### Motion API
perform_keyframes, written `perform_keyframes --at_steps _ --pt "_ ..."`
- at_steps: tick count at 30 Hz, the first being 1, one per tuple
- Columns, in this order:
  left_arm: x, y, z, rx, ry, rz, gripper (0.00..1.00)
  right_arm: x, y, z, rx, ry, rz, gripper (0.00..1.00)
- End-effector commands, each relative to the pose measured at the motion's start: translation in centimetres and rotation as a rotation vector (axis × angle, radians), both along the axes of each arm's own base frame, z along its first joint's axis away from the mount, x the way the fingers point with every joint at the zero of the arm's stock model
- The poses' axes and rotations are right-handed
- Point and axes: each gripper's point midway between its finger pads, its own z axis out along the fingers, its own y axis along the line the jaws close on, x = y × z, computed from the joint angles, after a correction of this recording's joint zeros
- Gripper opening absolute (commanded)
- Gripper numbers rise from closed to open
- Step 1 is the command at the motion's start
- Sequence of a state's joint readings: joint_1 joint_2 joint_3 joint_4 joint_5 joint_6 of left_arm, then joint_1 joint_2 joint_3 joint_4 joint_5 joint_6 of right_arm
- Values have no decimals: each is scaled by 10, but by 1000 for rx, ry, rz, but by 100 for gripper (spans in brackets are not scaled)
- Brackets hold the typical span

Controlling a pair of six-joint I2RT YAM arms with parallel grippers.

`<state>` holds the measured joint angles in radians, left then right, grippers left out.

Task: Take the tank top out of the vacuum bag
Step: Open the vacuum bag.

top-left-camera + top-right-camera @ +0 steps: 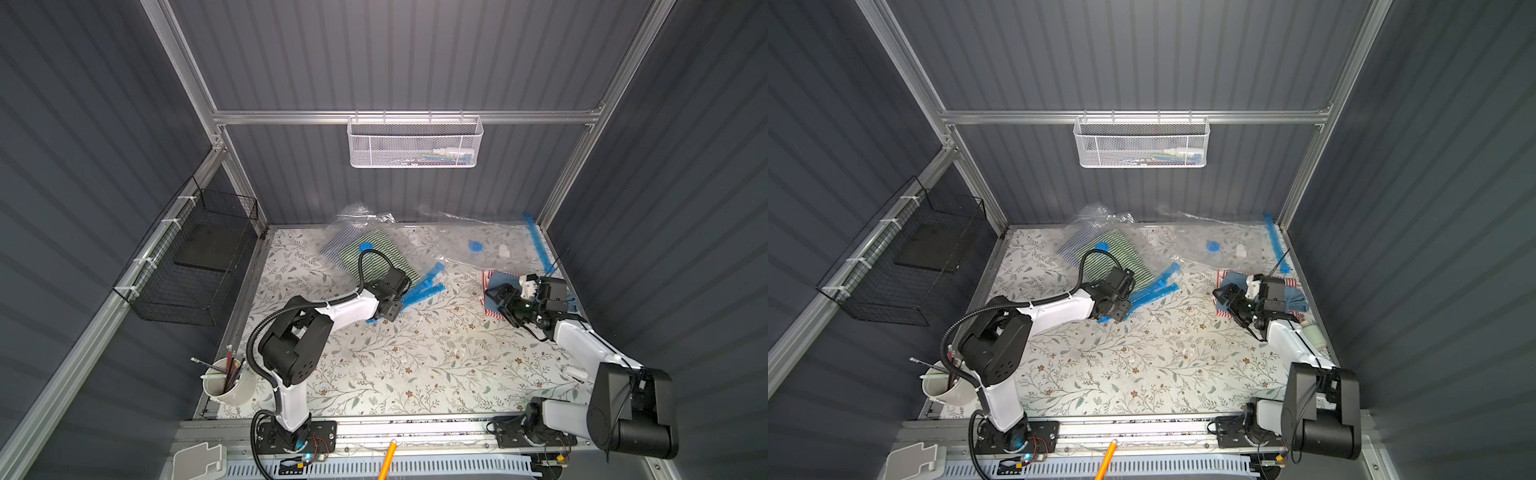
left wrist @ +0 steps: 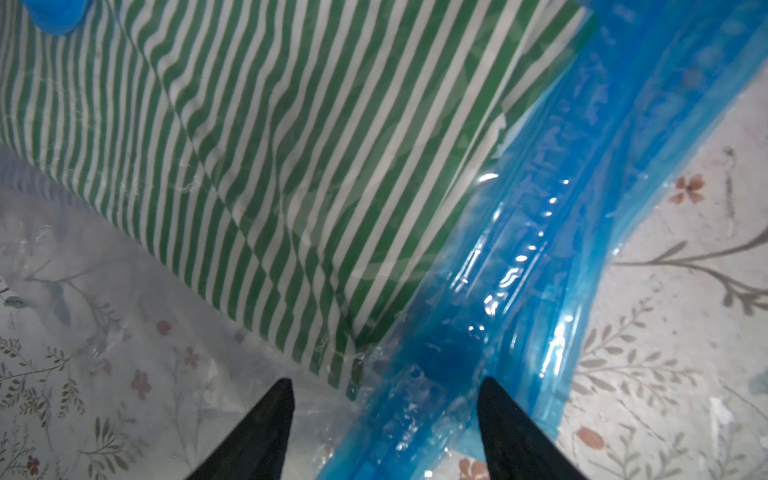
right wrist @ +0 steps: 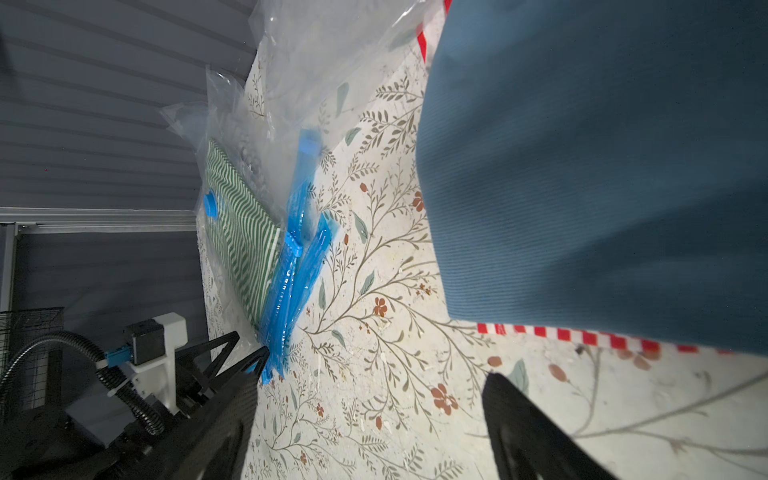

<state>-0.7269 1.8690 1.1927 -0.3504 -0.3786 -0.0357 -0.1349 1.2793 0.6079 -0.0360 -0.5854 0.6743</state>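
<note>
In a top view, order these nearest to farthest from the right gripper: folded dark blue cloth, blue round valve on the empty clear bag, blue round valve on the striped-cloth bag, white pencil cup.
1. Folded dark blue cloth, just by the right gripper.
2. Empty bag's blue valve, toward the back wall.
3. Striped bag's blue valve, back left.
4. White pencil cup, front left corner.

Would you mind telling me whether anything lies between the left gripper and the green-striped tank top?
Yes. The tank top sits inside the vacuum bag, so clear film covers it, and the blue zip strip runs along its edge next to the left gripper, whose jaws stand open. Whether that strip is unsealed cannot be told.
</note>
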Motion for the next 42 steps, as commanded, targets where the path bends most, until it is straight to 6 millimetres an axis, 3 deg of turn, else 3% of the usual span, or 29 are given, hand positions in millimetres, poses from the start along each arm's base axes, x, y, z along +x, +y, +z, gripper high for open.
perform_keyframes --at_steps 1,7,11,17,29,35,42 --pt "6 -7 2 14 -25 -9 72 4 5 4 24 -17 17 87" --pt "20 8 3 100 -63 86 62 5 5 2 26 -5 17 86" --pt "22 2 9 70 -62 86 49 4 4 -1 15 -1 18 86" --pt "23 -4 12 55 -46 89 40 4 4 -9 23 20 22 85" --pt "27 -5 13 60 -44 99 37 1 6 -11 26 21 29 85" --pt "27 -13 11 27 -27 97 51 0 7 -10 26 20 34 85" --pt "29 -20 18 -13 -29 84 51 0 6 -10 22 20 34 85"
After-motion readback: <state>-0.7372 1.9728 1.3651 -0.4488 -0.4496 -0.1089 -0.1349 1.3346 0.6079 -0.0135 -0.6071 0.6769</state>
